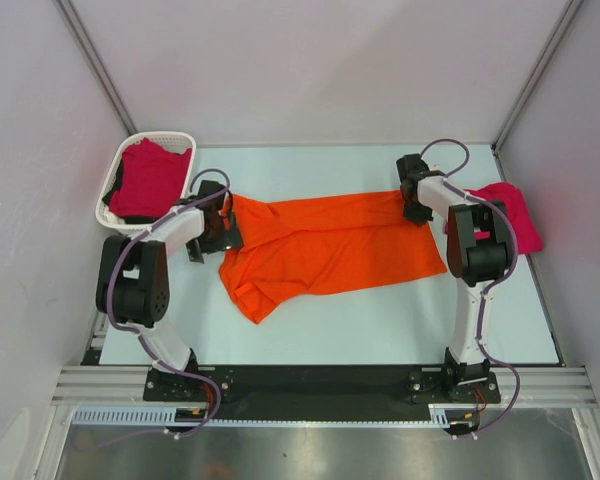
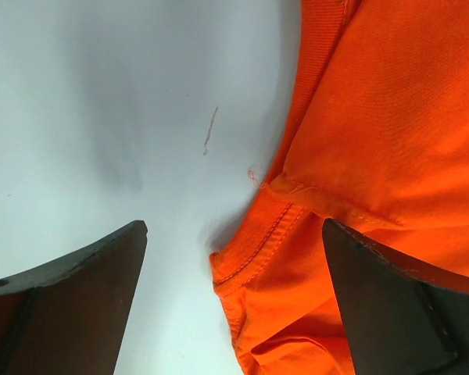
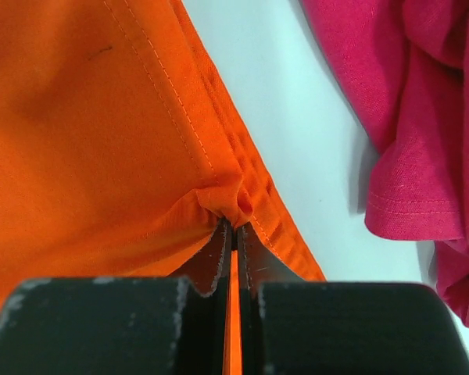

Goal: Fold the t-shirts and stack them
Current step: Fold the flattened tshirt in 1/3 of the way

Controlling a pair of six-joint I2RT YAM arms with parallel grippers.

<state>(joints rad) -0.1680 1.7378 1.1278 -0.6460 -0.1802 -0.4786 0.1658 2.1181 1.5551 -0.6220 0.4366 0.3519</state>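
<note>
A bright orange t-shirt (image 1: 325, 248) lies stretched across the middle of the table, rumpled at its lower left. My left gripper (image 1: 220, 232) stands open at the shirt's left end; in the left wrist view a hemmed orange corner (image 2: 254, 258) lies loose between the wide-spread fingers (image 2: 86, 289). My right gripper (image 1: 417, 212) is shut on the orange shirt's right edge, a pinch of orange cloth (image 3: 234, 201) bunched at its fingertips. A crimson-pink t-shirt (image 1: 508, 215) lies at the right behind that arm, seen also as pink cloth (image 3: 410, 117) in the right wrist view.
A white lattice basket (image 1: 111, 185) at the back left holds another crimson-pink shirt (image 1: 150, 180). White walls close in the table on three sides. A black rail (image 1: 320, 380) runs along the near edge between the arm bases.
</note>
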